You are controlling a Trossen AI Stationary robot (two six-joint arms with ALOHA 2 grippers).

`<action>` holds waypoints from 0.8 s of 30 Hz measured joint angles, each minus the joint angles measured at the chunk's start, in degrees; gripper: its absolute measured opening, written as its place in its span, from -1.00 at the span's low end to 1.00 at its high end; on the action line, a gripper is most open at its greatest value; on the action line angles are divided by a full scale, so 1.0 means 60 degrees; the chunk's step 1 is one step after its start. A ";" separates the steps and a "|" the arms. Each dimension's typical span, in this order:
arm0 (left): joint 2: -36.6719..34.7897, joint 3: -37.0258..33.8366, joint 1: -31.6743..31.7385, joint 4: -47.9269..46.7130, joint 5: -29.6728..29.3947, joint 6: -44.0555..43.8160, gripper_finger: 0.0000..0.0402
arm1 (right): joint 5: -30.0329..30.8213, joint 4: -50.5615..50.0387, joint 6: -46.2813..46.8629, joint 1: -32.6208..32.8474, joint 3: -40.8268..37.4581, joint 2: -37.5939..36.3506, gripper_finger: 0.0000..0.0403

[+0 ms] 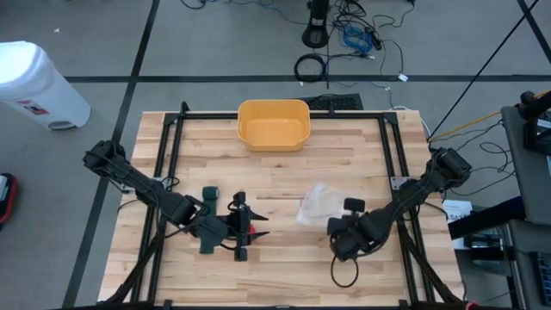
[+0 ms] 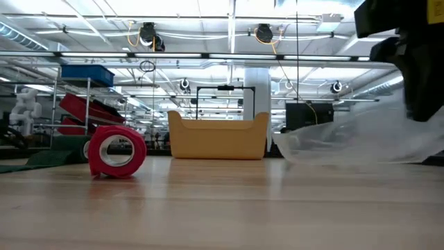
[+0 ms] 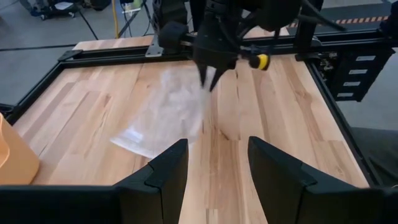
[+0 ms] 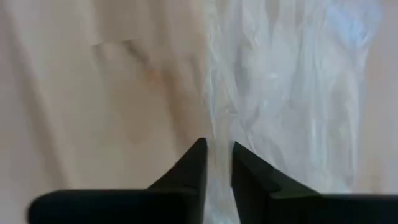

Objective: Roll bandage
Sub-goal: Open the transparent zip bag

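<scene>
The red bandage roll lies on the table beside the released left gripper. The right gripper, across from the roll, is opening over a clear plastic bag. A yellow bin sits beyond.

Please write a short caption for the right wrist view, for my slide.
Right pincer opening over the clear plastic bag on the wooden table.

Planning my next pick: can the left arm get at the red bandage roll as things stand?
Probably yes. The red bandage roll lies on bare wood right by the left gripper, whose fingers stand open; the clear plastic bag is over by the right gripper.
</scene>
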 joint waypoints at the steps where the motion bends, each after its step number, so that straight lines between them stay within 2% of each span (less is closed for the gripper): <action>1: 0.0000 0.0000 0.0000 -0.0002 0.0000 0.0000 -0.14 | 0.0143 -0.0057 0.0008 0.0026 0.0000 0.0000 -0.69; 7: 0.0000 0.0000 0.0000 0.0028 0.0000 0.0004 -0.14 | 0.0312 -0.0102 0.0450 0.0547 0.0000 0.0000 -0.31; 11: 0.0000 0.0000 0.0000 0.0047 -0.0004 0.0002 -0.14 | 0.0591 -0.0197 0.0841 0.0980 -0.0004 0.0000 -0.13; 17: 0.0000 0.0000 0.0000 0.0090 -0.0007 0.0004 -0.14 | 0.3141 0.1324 0.0983 0.1046 -0.0004 0.0161 -0.04; 21: 0.0000 0.0000 0.0000 0.0147 -0.0007 0.0004 -0.14 | 0.3297 0.2433 0.0302 0.0311 -0.0004 0.0607 -0.04; 24: 0.0000 0.0000 0.0000 0.0172 -0.0011 0.0004 -0.14 | 0.2711 0.3262 -0.0754 -0.0344 -0.0004 0.1167 -0.04</action>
